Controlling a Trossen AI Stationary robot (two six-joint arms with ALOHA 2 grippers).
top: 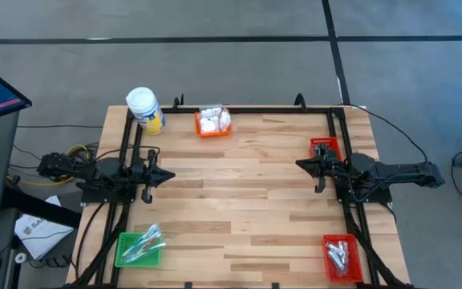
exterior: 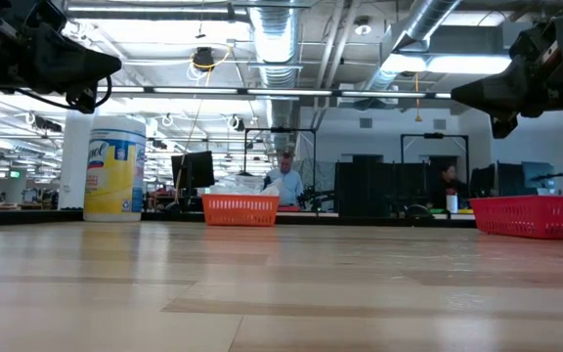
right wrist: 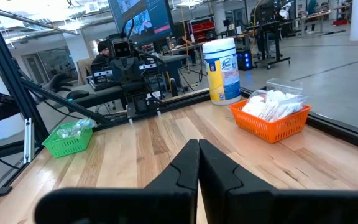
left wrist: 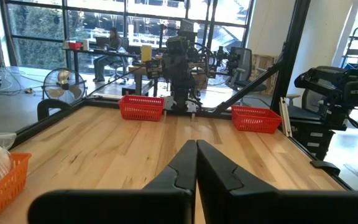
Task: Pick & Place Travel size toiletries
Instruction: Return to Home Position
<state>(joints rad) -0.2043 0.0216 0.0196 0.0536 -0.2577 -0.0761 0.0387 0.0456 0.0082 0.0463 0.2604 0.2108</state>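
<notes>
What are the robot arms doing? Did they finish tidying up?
Neither arm is handling anything right now. The left gripper and the right gripper are both shut and empty, held above the table's two sides and pointing at each other. The little toiletries lie in baskets: white packets in the orange basket, clear-wrapped sticks in the green basket, silvery items in one red basket. So the sorting looks done.

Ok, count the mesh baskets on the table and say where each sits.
4. In the high view: orange basket at the top edge, green basket bottom left, upper red basket on the right side, lower red basket bottom right. None seems hidden.
</notes>
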